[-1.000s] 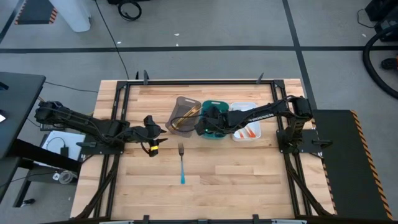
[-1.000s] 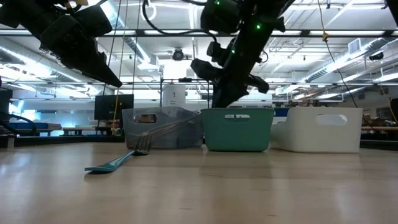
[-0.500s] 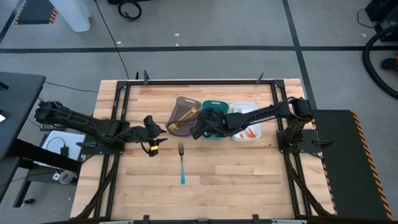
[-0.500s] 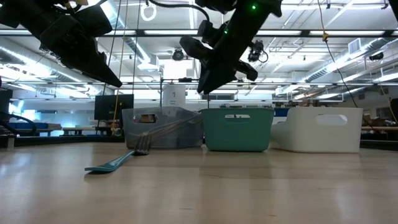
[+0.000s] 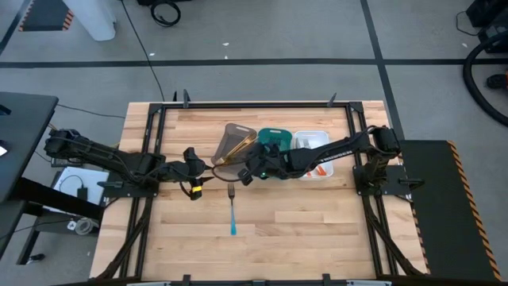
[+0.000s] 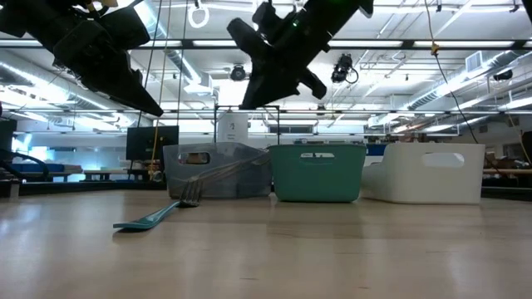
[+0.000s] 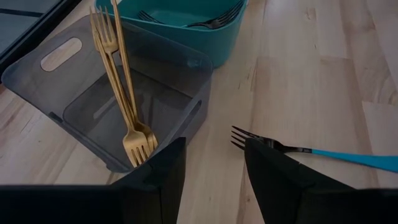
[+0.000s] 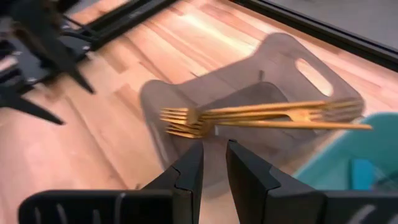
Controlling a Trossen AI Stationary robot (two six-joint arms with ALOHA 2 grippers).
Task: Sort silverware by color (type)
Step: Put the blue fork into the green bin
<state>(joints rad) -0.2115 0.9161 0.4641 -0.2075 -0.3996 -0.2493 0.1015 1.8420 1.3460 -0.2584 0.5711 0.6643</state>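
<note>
High view: right pincer (image 5: 244, 176) above blue-handled fork (image 5: 232, 206) | empty

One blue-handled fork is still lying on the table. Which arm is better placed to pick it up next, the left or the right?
Probably the right. In the high view the right gripper hovers close to the tines of the blue-handled fork, with empty, slightly parted jaws. The left gripper waits farther off, beside the grey-brown tray.

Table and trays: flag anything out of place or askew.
One blue-handled fork lies loose on the table, outside every tray, while its likes sit in the teal tray. The gold forks lean tilted in the grey tray, tips past the rim. Nothing spilled or damaged.
</note>
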